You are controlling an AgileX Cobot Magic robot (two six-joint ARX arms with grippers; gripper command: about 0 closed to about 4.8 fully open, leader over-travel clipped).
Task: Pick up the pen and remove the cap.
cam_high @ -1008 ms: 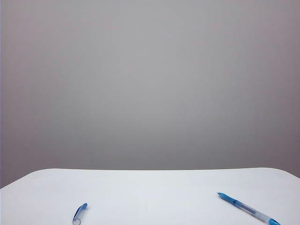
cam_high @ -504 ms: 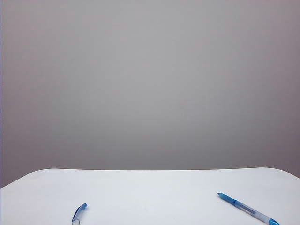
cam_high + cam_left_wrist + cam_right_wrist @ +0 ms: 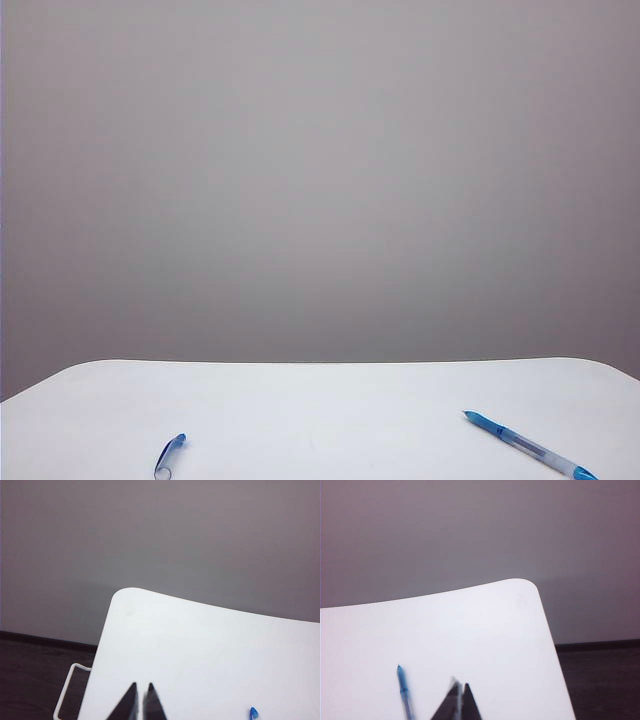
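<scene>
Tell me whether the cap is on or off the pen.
Off. The cap lies alone at the table's left, far from the pen at the right, whose blue tip is bare.

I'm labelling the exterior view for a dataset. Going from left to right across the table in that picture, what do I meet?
The blue pen cap lying near the front left of the white table → a long bare stretch of the table → the uncapped pen at the front right, lying at a slant. No gripper shows in this view.

Exterior camera faces the wall low over the table; wrist cameras share it.
</scene>
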